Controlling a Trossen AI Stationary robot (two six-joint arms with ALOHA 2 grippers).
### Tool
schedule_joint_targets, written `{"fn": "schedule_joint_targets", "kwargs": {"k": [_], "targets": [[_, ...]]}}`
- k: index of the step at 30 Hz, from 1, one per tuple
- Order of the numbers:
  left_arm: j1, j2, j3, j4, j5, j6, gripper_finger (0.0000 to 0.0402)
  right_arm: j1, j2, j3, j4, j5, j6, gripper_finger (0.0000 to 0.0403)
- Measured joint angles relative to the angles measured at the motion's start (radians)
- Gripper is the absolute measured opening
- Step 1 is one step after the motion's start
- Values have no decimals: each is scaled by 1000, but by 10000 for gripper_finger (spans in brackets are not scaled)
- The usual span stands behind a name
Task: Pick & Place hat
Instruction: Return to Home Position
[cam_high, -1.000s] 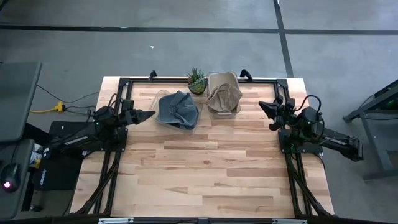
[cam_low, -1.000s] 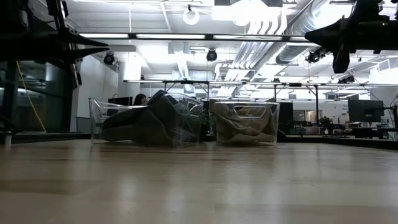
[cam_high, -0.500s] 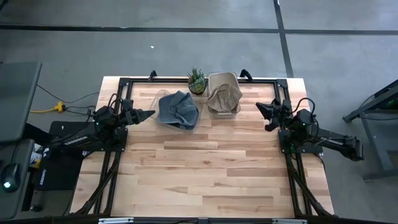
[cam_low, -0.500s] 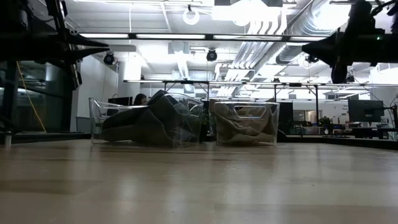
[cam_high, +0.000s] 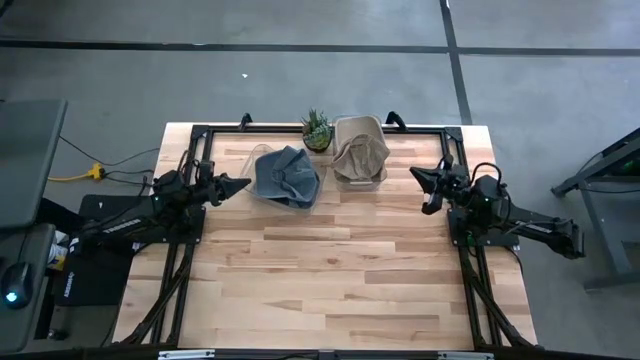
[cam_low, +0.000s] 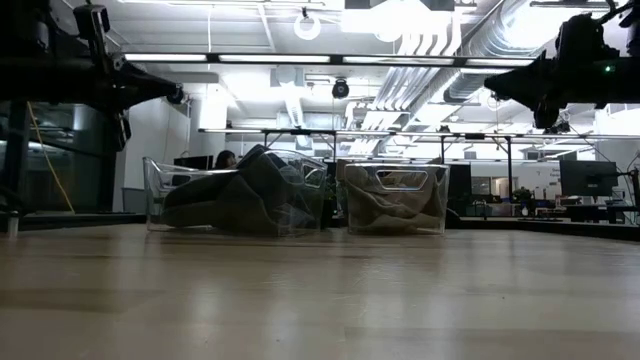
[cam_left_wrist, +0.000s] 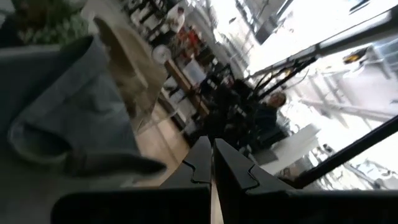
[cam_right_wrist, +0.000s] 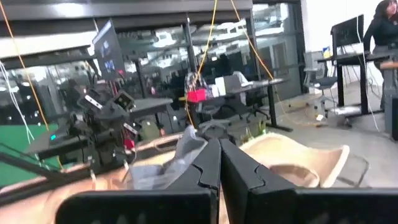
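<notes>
1. Brown cap (cam_high: 360, 150): crumpled inside right transparent bin (cam_low: 440, 190); soft, light fabric, probably best pinched at the brim.
2. Left gripper (cam_high: 240, 183), right gripper (cam_high: 418, 177): both clenched, empty, at tabletop (cam_high: 330, 270) sides.

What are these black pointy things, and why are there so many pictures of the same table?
They are two robot arms fixed at the sides of a wooden table. One picture looks straight down, one looks level across the tabletop, and two come from cameras on the arms' wrists. At the back stand two see-through bins: the left bin holds blue-grey caps, the right bin brown caps, with a small plant between them. The left fingers and right fingers are shut, holding nothing.
</notes>
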Motion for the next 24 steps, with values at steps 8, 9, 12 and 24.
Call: {"fn": "schedule_joint_targets", "kwargs": {"k": [8,9,12,24], "targets": [[0,0,0,-84,-25,36,0,0,0,0,-71,-2,6,0],[0,0,0,-85,-32,36,0,0,0,0,-71,-2,7,0],[0,0,0,-89,-24,34,0,0,0,0,-71,-2,8,0],[0,0,0,-95,-16,-4,1,0,0,0,-73,-3,8,6]]}}
